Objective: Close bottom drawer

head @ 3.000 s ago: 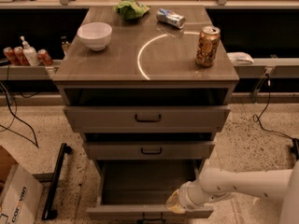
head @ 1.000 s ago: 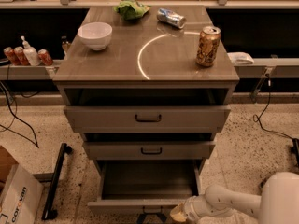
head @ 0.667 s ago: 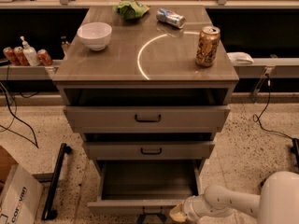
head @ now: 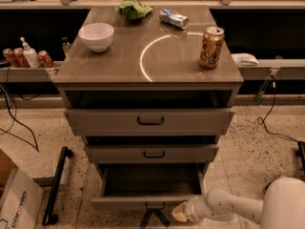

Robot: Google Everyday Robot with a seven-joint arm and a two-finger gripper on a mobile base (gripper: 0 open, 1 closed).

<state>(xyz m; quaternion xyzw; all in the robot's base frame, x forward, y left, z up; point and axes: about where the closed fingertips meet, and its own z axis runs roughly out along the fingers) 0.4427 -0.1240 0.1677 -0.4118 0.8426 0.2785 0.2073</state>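
Note:
The bottom drawer of the grey-tan cabinet stands pulled out, its deep plain box open and its flat front with a small black handle low in the view. My gripper is at the drawer front's right end, just below and beside its lower right corner, on a white arm coming in from the right.
The middle drawer and top drawer are also partly out. On the cabinet top stand a white bowl, an upright can, a lying can and a green bag. A cardboard box stands at the left.
My gripper has dropped lower at the drawer's front right corner. The drawer has slid partway in.

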